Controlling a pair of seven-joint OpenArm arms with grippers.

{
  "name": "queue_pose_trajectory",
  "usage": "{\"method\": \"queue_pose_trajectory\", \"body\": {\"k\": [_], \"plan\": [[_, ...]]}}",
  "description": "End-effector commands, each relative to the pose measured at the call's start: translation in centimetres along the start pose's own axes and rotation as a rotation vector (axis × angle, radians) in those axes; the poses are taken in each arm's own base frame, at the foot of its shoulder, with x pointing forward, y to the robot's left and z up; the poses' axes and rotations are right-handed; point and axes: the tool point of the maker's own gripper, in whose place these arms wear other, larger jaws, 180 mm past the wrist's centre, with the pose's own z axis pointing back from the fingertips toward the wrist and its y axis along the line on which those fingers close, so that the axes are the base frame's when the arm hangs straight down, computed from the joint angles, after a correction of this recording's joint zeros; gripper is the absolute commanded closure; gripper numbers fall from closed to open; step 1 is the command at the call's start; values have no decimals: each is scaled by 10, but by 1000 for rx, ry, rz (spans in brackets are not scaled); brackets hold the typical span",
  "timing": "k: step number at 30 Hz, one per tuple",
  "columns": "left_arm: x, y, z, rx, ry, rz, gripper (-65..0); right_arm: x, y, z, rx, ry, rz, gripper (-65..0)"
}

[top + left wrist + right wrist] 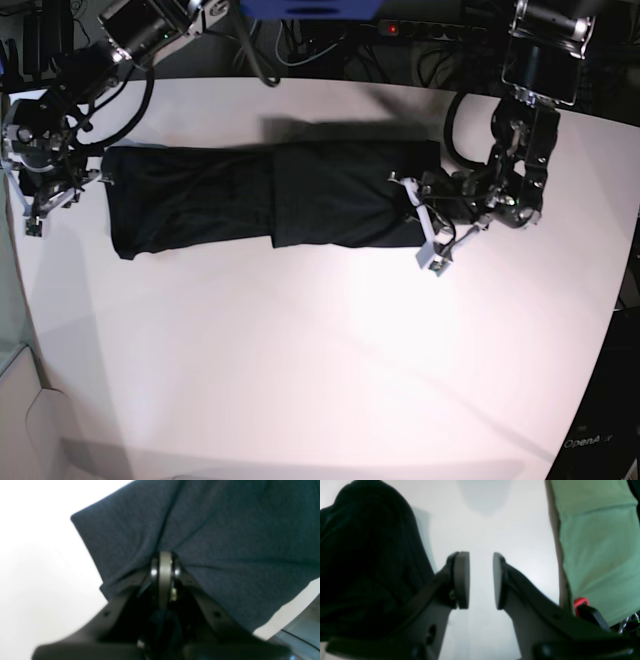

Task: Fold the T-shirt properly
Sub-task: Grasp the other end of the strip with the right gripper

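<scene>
White and round-edged, the table (330,350) fills most of the base view, with dark cables and boxes along its far side. On it lies the T-shirt (270,200), stretched out in one long dark strip near the far edge. It looks like the sides and sleeves are already folded in, because the strip is narrow and no sleeves stick out. One layer seems to lie over another near the middle, where a straight edge runs across the cloth.

At one end of the strip, the left gripper (163,562) is pinched tight on the shirt's edge. The cloth bunches into creases right where the two pads meet.

At the other end, the right gripper (481,580) has its pads apart with nothing between them. Only the white table shows through the gap. The dark shirt is just beside it. Something green (595,545) shows past the table edge in that view; I cannot tell what it is.

I think the job is about half done. The long strip must be folded end to end into a small neat bundle.
</scene>
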Motion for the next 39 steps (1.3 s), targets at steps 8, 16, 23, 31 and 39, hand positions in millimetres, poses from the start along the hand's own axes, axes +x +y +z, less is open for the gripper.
{"method": "queue_pose_trajectory", "body": {"k": [8,16,23,31,39], "plan": [[-53,39,5,180,236,-19,0,21,1,-1,3,36,-34,-333],[-53,36,4,174,235,-18,0,8,23,-31,115,238,-52,-335],[-54,35,3,173,235,-16,0,13,25,-37,144,305,-60,-335],[-54,35,3,173,235,-16,0,13,37,-38,172,305,-67,-335],[-54,34,3,170,235,-14,0,18,57,-39,251,259,-102,-335]]}}
